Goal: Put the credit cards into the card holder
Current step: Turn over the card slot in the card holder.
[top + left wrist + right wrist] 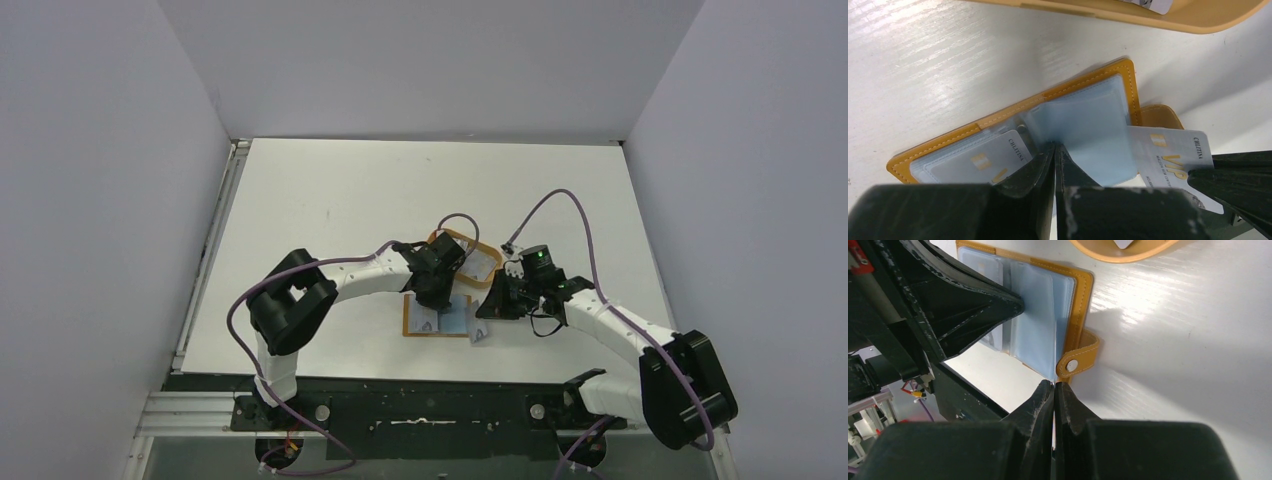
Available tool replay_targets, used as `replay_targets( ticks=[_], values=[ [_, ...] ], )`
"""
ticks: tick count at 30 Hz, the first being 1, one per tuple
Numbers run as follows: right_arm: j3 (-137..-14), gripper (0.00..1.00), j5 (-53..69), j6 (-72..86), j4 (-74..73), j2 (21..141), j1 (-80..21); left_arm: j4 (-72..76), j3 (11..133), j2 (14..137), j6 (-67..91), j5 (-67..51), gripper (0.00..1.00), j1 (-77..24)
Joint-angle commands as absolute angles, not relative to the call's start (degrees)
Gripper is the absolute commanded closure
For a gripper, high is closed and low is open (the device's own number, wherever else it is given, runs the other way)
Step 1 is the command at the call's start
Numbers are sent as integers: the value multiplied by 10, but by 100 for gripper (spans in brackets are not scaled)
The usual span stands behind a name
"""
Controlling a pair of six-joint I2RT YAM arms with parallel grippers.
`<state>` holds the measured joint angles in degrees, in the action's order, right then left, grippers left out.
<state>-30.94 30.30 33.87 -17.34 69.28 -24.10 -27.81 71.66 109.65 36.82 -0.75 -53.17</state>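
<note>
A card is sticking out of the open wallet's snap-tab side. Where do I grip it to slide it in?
Grip the card by its free outer end, coming from the snap tab side, level with the card. Its inner end sits under a clear sleeve, so only the outer end is bare; the right pincer is shut on it there.

Left wrist view, two cards w/ readable print. On card held by right gripper, overlapping right edge of card holder (1083,82): "CHLITINA" in small dark caps at top corner, big gold "VIP" in the middle, under it a thin line, approx. "MAISON DE...", rest too small. Another tiny line along the near edge, not readable. On 2nd card (993,157), inside clear pocket at left: again "CHLITINA" along the short edge; gold marks beside it, unclear. Top view: same print too small to read.
</note>
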Motion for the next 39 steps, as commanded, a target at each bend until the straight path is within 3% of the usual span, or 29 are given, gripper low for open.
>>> replay_targets(
  ticks=[1, 5, 8, 14, 17, 26, 27, 28, 33, 39],
  values=[
    [-307, 100, 333, 348, -119, 696, -244, -285, 704, 1103, 367, 10, 97, -526],
    [-302, 100, 363, 357, -87, 696, -244, -286, 704, 1092, 367, 7, 95, -525],
    [-301, 100, 374, 358, -74, 715, -245, -286, 707, 1080, 366, 4, 89, -525],
    [-294, 100, 380, 368, -39, 750, -245, -289, 715, 1044, 364, -7, 57, -516],
    [-296, 100, 382, 375, -25, 755, -247, -289, 719, 1027, 362, -21, 46, -515],
    [-305, 100, 392, 388, -5, 762, -259, -301, 730, 989, 365, -38, 27, -514],
    [-305, 100, 392, 389, -4, 759, -262, -303, 727, 982, 368, -33, 13, -513],
    [-306, 100, 392, 391, 3, 756, -265, -303, 722, 973, 372, -26, 9, -512],
    [-318, 100, 389, 387, 9, 752, -282, -277, 670, 935, 389, -11, 7, -495],
    [-332, 100, 380, 383, 10, 765, -299, -240, 642, 940, 402, -49, 16, -464]
  ],
)
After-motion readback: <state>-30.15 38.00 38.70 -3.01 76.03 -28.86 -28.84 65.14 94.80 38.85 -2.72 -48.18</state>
